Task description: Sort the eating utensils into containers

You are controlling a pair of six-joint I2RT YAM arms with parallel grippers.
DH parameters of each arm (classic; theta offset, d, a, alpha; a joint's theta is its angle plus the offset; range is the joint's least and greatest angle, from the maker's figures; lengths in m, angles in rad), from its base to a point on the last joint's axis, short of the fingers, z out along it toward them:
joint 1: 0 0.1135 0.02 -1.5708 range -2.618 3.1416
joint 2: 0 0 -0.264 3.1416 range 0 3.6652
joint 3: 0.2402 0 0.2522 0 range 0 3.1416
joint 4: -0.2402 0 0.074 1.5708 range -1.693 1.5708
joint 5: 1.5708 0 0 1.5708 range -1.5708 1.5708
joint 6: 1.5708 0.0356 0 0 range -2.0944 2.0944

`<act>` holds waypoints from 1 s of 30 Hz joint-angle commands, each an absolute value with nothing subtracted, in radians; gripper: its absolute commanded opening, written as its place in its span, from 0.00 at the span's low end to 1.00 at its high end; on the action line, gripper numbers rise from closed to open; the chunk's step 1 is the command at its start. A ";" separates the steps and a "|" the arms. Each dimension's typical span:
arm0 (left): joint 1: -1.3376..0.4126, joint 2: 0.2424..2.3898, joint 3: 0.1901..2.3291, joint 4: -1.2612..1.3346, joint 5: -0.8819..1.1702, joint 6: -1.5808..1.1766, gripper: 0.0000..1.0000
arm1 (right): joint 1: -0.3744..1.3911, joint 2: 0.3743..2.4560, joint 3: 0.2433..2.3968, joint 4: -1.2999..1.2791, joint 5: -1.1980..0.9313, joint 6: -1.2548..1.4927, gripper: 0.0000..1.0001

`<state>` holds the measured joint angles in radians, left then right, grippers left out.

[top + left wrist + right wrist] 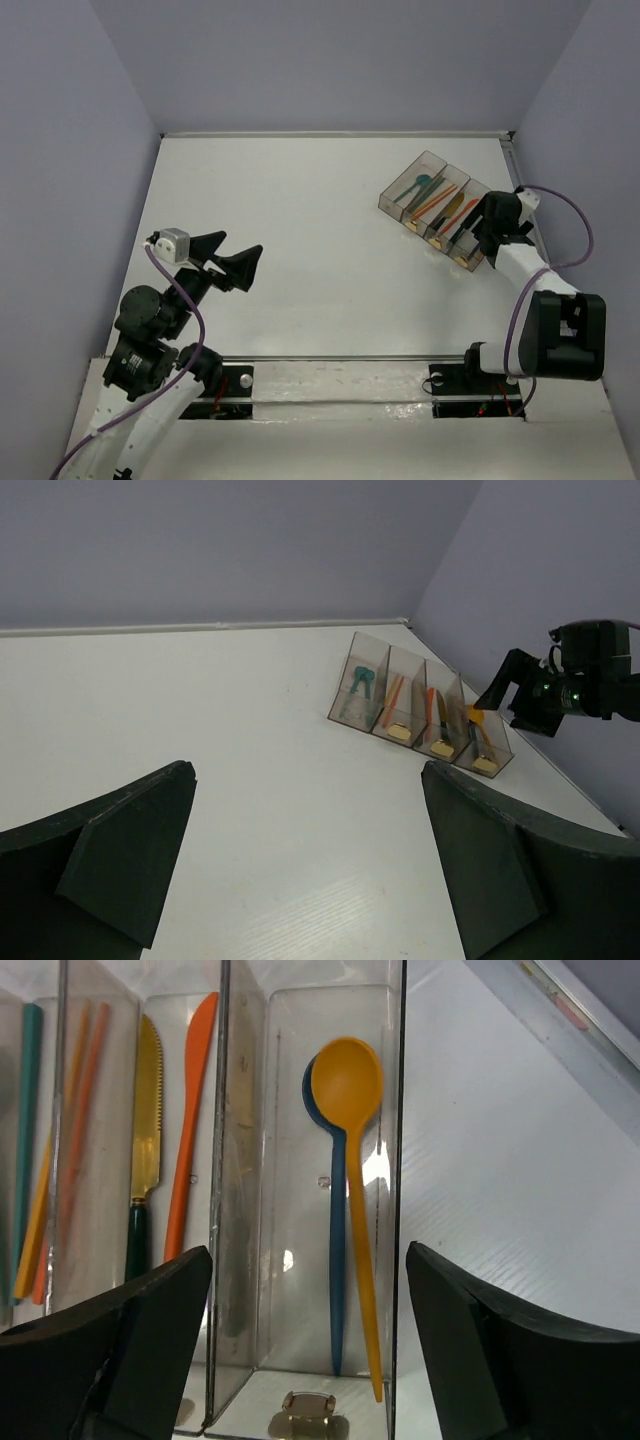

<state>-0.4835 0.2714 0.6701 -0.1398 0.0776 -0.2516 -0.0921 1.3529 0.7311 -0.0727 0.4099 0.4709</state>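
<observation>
The containers point(392, 192) are a row of smoky clear bins at the table's back right. In the right wrist view, a yellow-orange spoon point(352, 1150) lies on a dark blue spoon point(337, 1260) in the rightmost bin point(396, 1110). The bin to its left holds an orange knife point(188, 1140) and a gold-bladed knife point(145, 1130). Orange utensils point(75, 1130) and a teal one point(28, 1110) lie further left. My right gripper point(310, 1350) point(473, 238) hovers open over the spoon bin's near end, holding nothing. My left gripper point(243, 248) point(310, 860) stands open and empty over bare table at the left.
The left wrist view shows the containers point(345, 685) far off, with the right gripper point(520, 695) over their right end. The table's right edge rail point(528, 200) runs close behind the bins. Purple walls enclose the table on three sides.
</observation>
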 commanded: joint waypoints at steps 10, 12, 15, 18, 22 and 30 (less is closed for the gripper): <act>-0.471 0.314 0.701 -0.097 0.067 -0.244 0.99 | -0.101 0.901 0.730 -0.084 -0.023 0.540 1.00; -0.471 0.319 0.703 -0.095 0.064 -0.242 0.99 | -0.101 0.812 0.744 -0.094 -0.179 0.546 1.00; -0.471 0.316 0.704 -0.094 0.037 -0.244 0.99 | -0.101 0.698 0.749 -0.020 -0.458 0.575 1.00; -0.471 0.314 0.712 -0.086 0.011 -0.252 0.99 | -0.101 0.609 0.788 -0.011 -0.572 0.603 1.00; -0.471 0.318 0.770 -0.097 -0.051 -0.262 0.99 | -0.101 0.426 0.909 -0.106 -0.491 0.540 1.00; -0.471 0.290 0.798 -0.064 -0.103 -0.276 0.99 | -0.101 0.325 0.801 -0.156 -0.379 0.535 1.00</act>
